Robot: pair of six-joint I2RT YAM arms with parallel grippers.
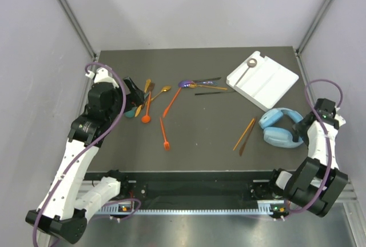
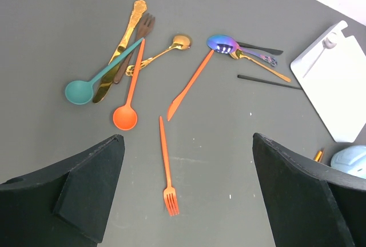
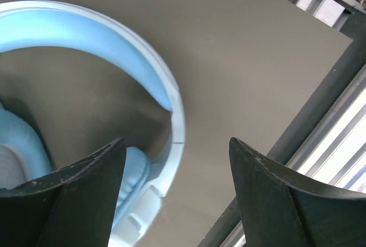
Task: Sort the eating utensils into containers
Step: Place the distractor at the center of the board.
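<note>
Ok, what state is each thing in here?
Left gripper: open, empty, above the table.
Right gripper: open, straddling the headband.
Light-blue headphones: lying on the table.
White divided tray: one pale spoon inside.
Orange fork: loose on the table, unsorted.
Teal spoon: loose, crossing gold knife.

Overhead rear view; wrist cameras close over shared table [image 1: 206,144].
</note>
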